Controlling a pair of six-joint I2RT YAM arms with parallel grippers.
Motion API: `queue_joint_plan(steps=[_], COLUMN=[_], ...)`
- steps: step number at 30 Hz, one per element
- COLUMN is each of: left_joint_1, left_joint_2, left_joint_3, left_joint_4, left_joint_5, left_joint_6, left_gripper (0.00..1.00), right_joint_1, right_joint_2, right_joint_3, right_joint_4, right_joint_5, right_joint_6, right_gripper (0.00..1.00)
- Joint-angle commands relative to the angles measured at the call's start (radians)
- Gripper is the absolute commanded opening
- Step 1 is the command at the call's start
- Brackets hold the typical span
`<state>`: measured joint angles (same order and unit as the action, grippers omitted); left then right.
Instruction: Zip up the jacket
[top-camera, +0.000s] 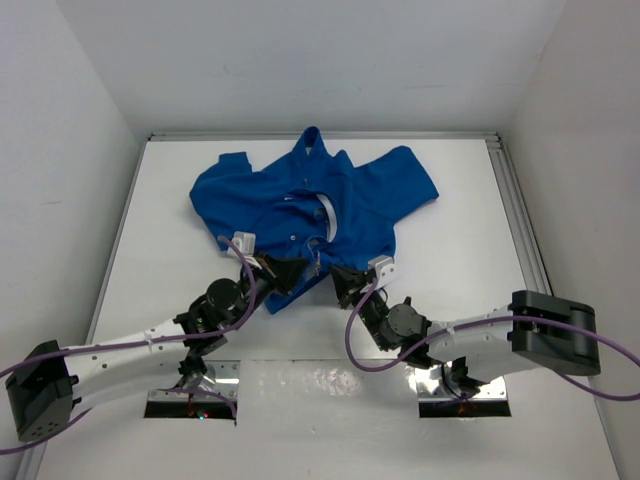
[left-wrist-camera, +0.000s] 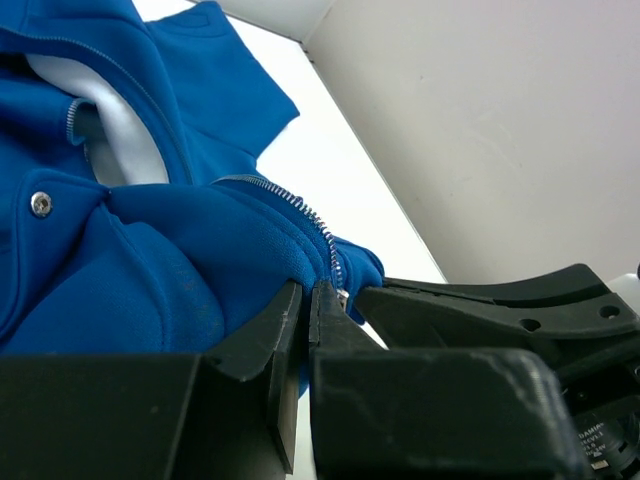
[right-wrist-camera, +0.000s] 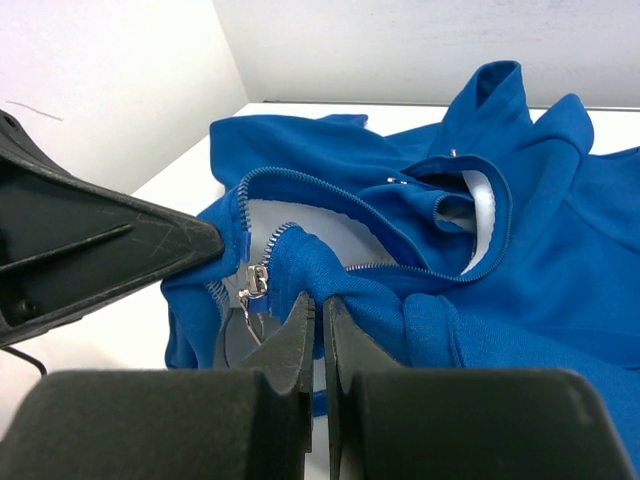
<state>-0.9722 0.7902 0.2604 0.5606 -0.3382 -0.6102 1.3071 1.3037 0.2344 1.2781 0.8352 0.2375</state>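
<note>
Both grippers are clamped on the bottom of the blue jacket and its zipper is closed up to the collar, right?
No. The zipper is open, its tooth rows apart, as the right wrist view shows. The left gripper and right gripper are indeed clamped on the bottom of the jacket.

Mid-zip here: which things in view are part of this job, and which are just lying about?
Job: jacket, zipper pull, left gripper and right gripper, each pinching the jacket's front edge.
Just there: table, purple cables, metal side rail.
</note>
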Motion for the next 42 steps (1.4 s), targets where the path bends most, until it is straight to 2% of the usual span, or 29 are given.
queue_joint_plan(steps=[1,33,42], left_joint_1=[-0.019,-0.045,-0.046], left_joint_2=[-0.002,0.006,-0.029], left_joint_3=[-0.004,-0.018,0.006], left_joint_4=[0.068,0.070,-0.008], left_joint_5=[0.011,0.022,0.067], left_joint_6=[0.001,-0.017,-0.049], left_gripper=[0.00,0.00,0.00], right_joint_1=[0.012,0.015,0.015], right_joint_2=[-0.001,0.019,0.028], right_joint_3=[0.042,0.094,0.100], right_joint_4=[0.067,0.053,0.041], right_joint_5=[0.002,0.002,-0.016], right_joint_6=[-0.010,-0.035,0.005], right_gripper=[0.00,0.00,0.00])
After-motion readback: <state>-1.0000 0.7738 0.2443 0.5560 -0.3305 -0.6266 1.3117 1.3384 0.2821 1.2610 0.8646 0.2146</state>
